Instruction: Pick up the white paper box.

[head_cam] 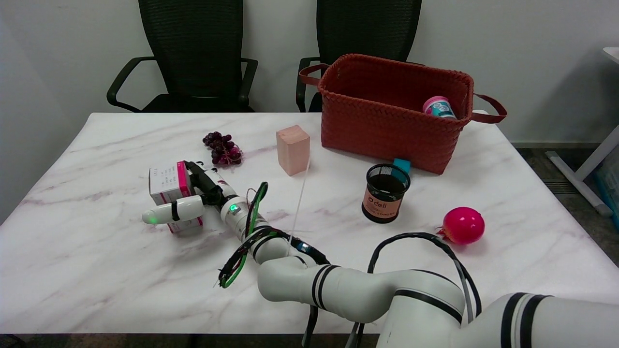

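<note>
As the right hand (189, 200) clamps the white paper box (170, 187) at the table's (96, 270) nine o'clock, thumb in front and fingers behind, a slow, straight lift looks best to keep it from slipping.

One box (167, 182), one grape bunch (223, 148), one block (292, 149), one cup (385, 192), one ball (463, 225). One basket (387, 126) holds one can (438, 107). Two chairs (197, 53) stand behind.

On the counter (96, 270): grapes (222, 148), a pink block (292, 149), a black mesh cup (385, 192), a pink ball (463, 225), and a red basket (394, 113).
</note>
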`<action>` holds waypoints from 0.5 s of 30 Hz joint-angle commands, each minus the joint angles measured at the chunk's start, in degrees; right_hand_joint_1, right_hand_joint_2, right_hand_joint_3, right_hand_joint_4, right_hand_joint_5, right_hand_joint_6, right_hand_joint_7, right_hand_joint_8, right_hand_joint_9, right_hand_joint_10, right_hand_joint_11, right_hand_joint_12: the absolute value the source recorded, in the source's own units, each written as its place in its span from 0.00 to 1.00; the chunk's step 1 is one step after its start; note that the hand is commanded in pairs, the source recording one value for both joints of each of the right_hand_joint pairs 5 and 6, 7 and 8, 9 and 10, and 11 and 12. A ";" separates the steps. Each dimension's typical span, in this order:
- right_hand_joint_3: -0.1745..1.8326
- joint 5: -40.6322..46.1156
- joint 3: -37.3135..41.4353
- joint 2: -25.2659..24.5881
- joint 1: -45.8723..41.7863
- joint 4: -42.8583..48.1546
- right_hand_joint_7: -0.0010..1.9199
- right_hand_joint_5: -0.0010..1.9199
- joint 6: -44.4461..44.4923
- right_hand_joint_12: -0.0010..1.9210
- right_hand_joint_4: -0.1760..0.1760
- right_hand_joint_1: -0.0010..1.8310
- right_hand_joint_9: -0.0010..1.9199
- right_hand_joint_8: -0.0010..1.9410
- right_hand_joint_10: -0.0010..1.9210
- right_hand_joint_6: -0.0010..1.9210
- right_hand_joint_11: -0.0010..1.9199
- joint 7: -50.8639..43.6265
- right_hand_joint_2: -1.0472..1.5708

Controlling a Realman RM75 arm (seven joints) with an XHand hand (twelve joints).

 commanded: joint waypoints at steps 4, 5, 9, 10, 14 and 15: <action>0.08 6.30 0.49 -0.79 -0.50 0.24 0.30 0.06 1.98 0.05 0.50 0.64 0.23 0.30 0.22 0.06 0.05 0.30 0.46; 0.07 6.75 0.49 -0.79 -0.64 0.52 0.31 0.06 2.25 0.05 0.50 0.64 0.24 0.31 0.24 0.06 0.05 0.30 0.46; 0.05 6.95 0.49 -0.71 -0.79 1.23 0.34 0.05 2.37 0.05 0.50 0.64 0.26 0.34 0.26 0.05 0.05 0.30 0.45; 0.03 6.97 0.49 -0.71 -0.79 1.23 0.34 0.05 2.13 0.05 0.50 0.64 0.26 0.34 0.26 0.05 0.05 0.30 0.45; 0.00 7.03 0.49 -0.71 -0.79 1.06 0.36 0.06 1.53 0.03 0.50 0.63 0.27 0.36 0.27 0.06 0.03 0.05 0.40; 0.00 7.03 0.49 -0.71 -0.79 0.99 0.37 0.06 1.53 0.04 0.50 0.63 0.29 0.37 0.29 0.06 0.04 -0.03 0.39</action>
